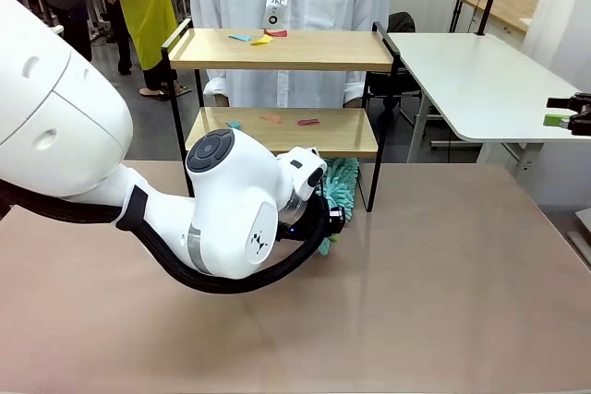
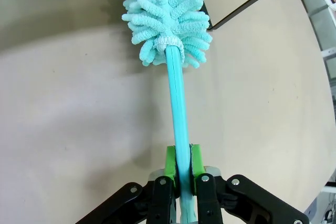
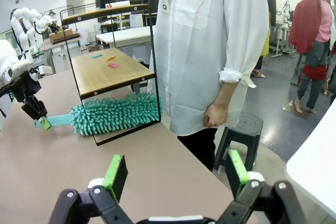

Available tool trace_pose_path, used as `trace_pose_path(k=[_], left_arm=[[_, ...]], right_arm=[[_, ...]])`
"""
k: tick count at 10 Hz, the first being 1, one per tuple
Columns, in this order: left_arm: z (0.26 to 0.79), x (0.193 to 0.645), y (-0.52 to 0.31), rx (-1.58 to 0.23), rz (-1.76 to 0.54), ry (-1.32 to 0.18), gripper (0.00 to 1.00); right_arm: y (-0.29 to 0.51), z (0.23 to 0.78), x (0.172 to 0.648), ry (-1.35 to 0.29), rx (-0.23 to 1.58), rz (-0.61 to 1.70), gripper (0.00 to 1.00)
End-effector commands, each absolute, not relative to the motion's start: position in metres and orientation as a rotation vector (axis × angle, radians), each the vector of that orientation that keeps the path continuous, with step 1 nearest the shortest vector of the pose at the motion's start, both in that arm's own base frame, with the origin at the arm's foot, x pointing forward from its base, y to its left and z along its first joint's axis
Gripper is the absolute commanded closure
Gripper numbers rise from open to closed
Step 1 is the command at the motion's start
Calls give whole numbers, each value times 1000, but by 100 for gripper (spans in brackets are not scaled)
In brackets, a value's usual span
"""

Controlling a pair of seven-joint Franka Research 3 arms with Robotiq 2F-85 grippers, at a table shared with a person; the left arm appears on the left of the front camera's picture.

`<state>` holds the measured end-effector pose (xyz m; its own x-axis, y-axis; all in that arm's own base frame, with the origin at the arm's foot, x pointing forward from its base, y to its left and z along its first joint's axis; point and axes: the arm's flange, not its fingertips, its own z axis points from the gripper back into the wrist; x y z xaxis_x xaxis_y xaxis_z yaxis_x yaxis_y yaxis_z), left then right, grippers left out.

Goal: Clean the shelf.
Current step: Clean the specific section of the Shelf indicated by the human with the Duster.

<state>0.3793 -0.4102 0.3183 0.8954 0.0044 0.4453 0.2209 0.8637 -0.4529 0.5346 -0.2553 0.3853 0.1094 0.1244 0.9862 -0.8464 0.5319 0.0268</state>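
Currently pinching duster [image 2: 169,35] handle with left pincer [image 2: 182,166], resting its head under the shelf [image 1: 277,50] lower board. Noting shelf standing at 12 o'clock on the surface [image 1: 443,274], coloured scraps [image 1: 262,40] on both boards. Holding right pincer [image 3: 176,173] spread, empty, at 3 o'clock.

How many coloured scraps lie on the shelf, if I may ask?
6: top board: blue scrap, yellow scrap, red scrap; lower board: teal scrap, orange scrap, pink scrap. More may be hidden.

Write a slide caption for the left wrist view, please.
Left gripper shut on a teal duster, its fluffy head beside the black frame of the shelf.
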Motion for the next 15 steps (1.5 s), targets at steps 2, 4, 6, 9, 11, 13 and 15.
trace_pose_path(k=[2, 4, 6, 9, 11, 13, 15], left_arm=[[317, 373, -406, -493, -93, -442, 87], [321, 375, -398, -473, -87, -438, 87], [322, 380, -385, -443, -76, -423, 87], [327, 383, -359, -421, -42, -407, 87], [328, 384, -336, -380, -9, -400, 87], [328, 384, -314, -299, 7, -413, 87], [331, 379, -294, -216, 4, -424, 87]], right_arm=[[-254, 387, 536, -1264, 719, 816, 0], [-254, 387, 536, -1264, 719, 816, 0], [-254, 387, 536, -1264, 719, 816, 0], [-254, 387, 536, -1264, 719, 816, 0], [-254, 387, 536, -1264, 719, 816, 0], [-254, 387, 536, -1264, 719, 816, 0], [-254, 387, 536, -1264, 719, 816, 0]])
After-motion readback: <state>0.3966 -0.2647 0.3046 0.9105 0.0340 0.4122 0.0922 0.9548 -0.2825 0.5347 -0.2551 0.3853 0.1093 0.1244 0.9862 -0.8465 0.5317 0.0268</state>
